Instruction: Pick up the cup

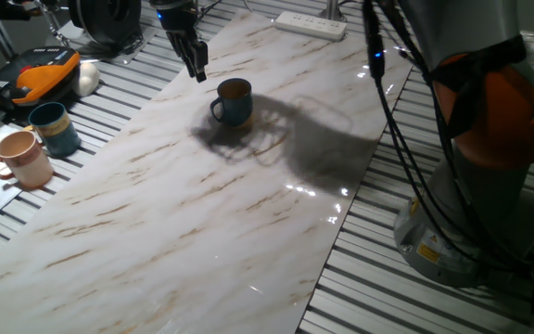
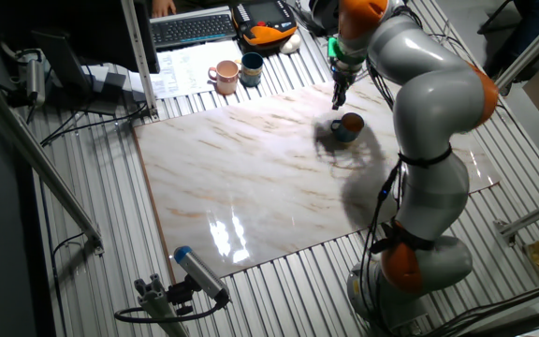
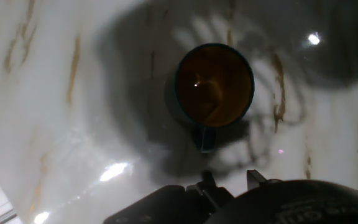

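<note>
A glossy marble-look board (image 1: 202, 213) covers the slatted table, and your cup (image 1: 233, 101) stands upright near its far edge, handle toward the left. Your gripper (image 1: 196, 65) hangs just beside and above it, holding nothing; whether the fingers are spread, I cannot tell. It looks like glazed ceramic: stiff, weighty, slick, chippable. Pinch the rim wall or the handle (image 3: 206, 138), squarely.

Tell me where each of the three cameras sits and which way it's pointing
One fixed view: low at the table's side, looking across the marble slab at the cup; gripper and orange-jointed arm base show.
The other fixed view: high above, looking down; the whole arm shows.
Hand view: on the hand, looking straight down into the cup; dark hand parts fill the bottom edge.
All views share the cup.
</note>
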{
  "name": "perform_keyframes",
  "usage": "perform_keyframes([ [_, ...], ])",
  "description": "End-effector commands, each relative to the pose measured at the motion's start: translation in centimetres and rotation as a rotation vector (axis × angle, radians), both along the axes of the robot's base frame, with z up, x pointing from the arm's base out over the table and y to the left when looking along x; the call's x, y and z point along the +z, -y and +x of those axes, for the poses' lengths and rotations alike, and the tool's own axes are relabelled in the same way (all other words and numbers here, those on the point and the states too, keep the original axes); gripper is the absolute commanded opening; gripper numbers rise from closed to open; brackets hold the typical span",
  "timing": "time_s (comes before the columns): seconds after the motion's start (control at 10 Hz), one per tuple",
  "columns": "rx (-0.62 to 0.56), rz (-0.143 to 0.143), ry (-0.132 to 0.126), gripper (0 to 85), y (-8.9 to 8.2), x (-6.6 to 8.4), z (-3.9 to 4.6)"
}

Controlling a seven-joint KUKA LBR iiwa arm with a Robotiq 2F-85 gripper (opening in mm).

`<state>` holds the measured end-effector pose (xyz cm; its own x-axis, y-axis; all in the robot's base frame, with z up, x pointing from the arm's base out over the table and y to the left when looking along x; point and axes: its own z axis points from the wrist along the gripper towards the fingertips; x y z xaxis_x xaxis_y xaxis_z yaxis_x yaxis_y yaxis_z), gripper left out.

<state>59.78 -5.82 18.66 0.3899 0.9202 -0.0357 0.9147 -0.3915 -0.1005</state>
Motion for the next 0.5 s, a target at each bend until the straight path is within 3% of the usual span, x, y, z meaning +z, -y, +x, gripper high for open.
perform_keyframes([
  [0.0, 0.037, 0.002, 0.019, 34.0, -0.07, 0.07, -0.10],
  [0.4, 0.024, 0.001, 0.050, 34.0, -0.13, 0.43, -0.33],
])
